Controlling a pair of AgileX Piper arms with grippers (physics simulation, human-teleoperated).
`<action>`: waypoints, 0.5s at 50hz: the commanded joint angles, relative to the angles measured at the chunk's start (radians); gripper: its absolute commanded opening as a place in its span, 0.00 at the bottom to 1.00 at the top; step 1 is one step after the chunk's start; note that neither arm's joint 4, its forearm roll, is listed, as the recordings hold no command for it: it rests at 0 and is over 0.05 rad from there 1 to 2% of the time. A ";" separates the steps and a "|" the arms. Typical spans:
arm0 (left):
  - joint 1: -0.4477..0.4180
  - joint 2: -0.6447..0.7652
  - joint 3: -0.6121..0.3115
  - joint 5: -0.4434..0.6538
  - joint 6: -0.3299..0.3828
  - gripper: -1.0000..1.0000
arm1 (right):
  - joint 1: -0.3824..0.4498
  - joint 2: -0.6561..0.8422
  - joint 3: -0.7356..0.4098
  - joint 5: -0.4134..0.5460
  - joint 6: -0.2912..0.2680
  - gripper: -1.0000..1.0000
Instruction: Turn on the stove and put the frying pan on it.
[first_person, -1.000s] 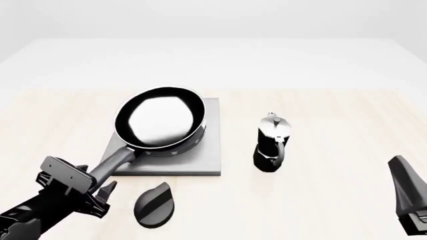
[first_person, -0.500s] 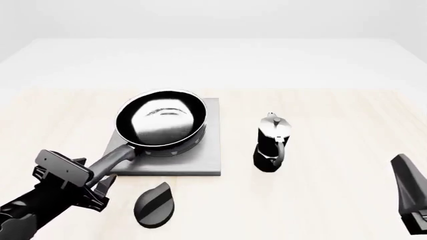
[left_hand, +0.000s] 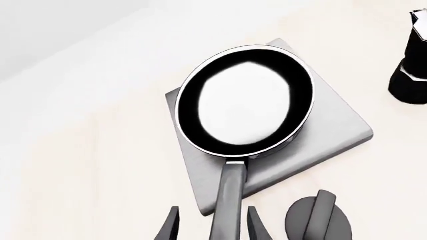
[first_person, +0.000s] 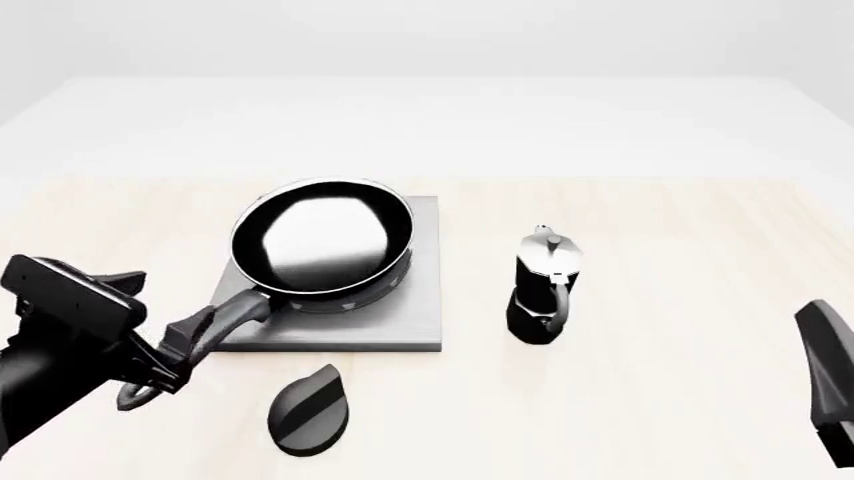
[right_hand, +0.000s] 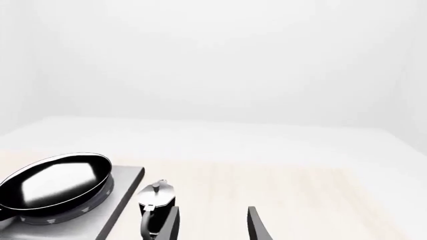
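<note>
The frying pan (first_person: 323, 240) rests on the grey stove (first_person: 387, 322), its long handle pointing toward my left arm. Its glossy inside (left_hand: 247, 100) fills the left wrist view, above the slab (left_hand: 333, 135). My left gripper (first_person: 171, 358) is open at the handle's end. The handle runs between the spread fingers (left_hand: 256, 226), and there is a gap on at least one side. The black oval knob (first_person: 307, 408) lies on the table in front of the stove, also showing as knob (left_hand: 319, 220). My right gripper (first_person: 825, 352) is open at the far right edge, holding nothing, with its fingers (right_hand: 257, 225) apart.
A small black moka pot (first_person: 545, 290) with a silver lid stands upright to the right of the stove. It shows as moka pot (left_hand: 412, 70) and moka pot (right_hand: 155, 205). The pale wooden table runs back to a white far edge.
The pan has settled flat onto the stove. My left gripper has opened off the handle and drawn back to the left. The right arm has risen slightly at the frame edge.
</note>
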 joint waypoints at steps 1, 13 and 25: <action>-0.014 -0.153 -0.097 0.173 -0.023 1.00 | 0.004 0.000 -0.014 0.005 0.001 1.00; -0.024 -0.303 -0.196 0.336 -0.081 1.00 | 0.009 0.000 -0.017 0.002 0.000 1.00; -0.018 -0.472 -0.225 0.461 -0.166 1.00 | 0.003 0.000 -0.024 0.003 -0.008 1.00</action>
